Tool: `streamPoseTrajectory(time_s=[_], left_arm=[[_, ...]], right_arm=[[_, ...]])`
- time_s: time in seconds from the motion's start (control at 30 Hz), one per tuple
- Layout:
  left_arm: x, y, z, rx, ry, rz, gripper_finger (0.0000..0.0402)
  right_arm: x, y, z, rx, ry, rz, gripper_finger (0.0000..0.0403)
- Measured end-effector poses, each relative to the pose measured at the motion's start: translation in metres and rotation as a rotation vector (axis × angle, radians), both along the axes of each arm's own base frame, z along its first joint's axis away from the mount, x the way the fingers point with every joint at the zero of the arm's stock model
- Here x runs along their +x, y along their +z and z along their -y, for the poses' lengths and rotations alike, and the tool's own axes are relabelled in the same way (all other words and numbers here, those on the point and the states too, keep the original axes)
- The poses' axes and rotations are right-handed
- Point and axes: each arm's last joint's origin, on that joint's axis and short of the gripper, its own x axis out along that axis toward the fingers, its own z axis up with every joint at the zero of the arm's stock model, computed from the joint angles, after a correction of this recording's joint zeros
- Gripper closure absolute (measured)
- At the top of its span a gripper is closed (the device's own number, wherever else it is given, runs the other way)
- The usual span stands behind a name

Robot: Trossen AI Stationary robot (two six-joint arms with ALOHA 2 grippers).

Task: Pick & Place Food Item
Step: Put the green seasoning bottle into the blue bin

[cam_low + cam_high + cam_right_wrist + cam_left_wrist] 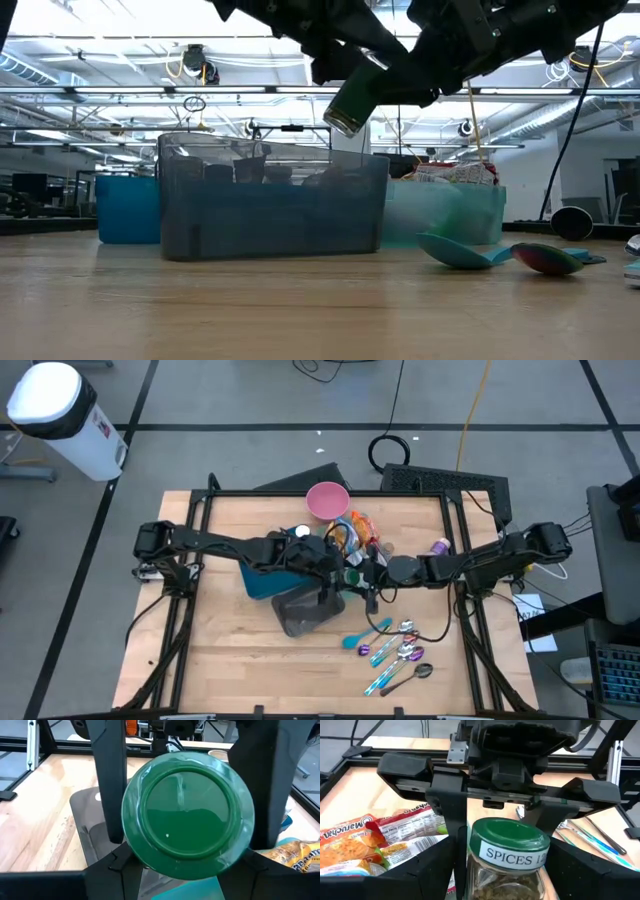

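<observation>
White label on the spice jar (512, 865), just under its green lid (507, 836), reads "SPICES", then digits that look like "12", cut off at the label's edge. At nine o'clock from the jar, the noodle packet (367, 842) shows red "Maruchan" lettering across its orange front. Beside that, a white nutrition panel (412, 827) on the wrapper, print too fine to read. The white bin (62, 415) at ten o'clock off the table carries a small red mark, unreadable.
</observation>
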Motion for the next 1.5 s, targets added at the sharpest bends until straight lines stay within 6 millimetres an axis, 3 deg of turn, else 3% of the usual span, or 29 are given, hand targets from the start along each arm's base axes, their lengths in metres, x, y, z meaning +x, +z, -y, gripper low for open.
streamPoseTrajectory(time_s=[0.2, 0.43, 0.57, 0.63, 0.7, 0.77, 0.9, 1.0, 1.17, 1.3, 1.5], left_arm=[[0.000, 0.001, 0.001, 0.016, -0.023, 0.012, 0.0198], [-0.001, 0.006, 0.001, -0.020, 0.009, 0.044, 0.0198], [-0.014, 0.032, 0.003, -0.032, 0.038, 0.171, 0.0198], [-0.032, 0.049, 0.003, -0.019, 0.068, 0.258, 0.0198], [-0.054, 0.050, 0.003, 0.002, 0.128, 0.284, 0.0198], [-0.077, 0.039, 0.005, 0.025, 0.187, 0.292, 0.0198], [-0.129, 0.026, 0.011, 0.027, 0.302, 0.426, 0.0198], [-0.162, -0.002, 0.019, 0.056, 0.366, 0.448, 0.0198], [-0.204, -0.053, 0.025, 0.081, 0.422, 0.487, 0.0198], [-0.227, -0.090, 0.021, 0.043, 0.436, 0.495, 0.0198], [-0.246, -0.126, 0.013, 0.012, 0.538, 0.401, 0.0198]], right_arm=[[0.000, 0.000, 0.000, 0.005, 0.000, -0.002, 0.0216], [-0.002, -0.001, 0.000, 0.013, 0.003, -0.023, 0.0216], [-0.010, 0.006, 0.001, -0.004, 0.003, -0.051, 0.0144], [-0.018, 0.004, 0.002, -0.008, 0.005, -0.103, 0.0097], [-0.024, 0.014, 0.002, 0.014, -0.002, -0.070, 0.0060], [-0.031, 0.025, 0.003, 0.043, -0.010, -0.035, 0.0033], [-0.038, 0.027, 0.004, 0.078, -0.025, -0.055, 0.0008], [-0.038, 0.032, 0.004, 0.082, -0.025, -0.022, 0.0010], [-0.038, 0.022, 0.004, 0.071, -0.024, -0.016, 0.0010], [-0.038, 0.022, 0.006, 0.065, -0.027, 0.012, 0.0010], [-0.038, 0.023, 0.006, 0.066, -0.028, 0.023, 0.0010]])
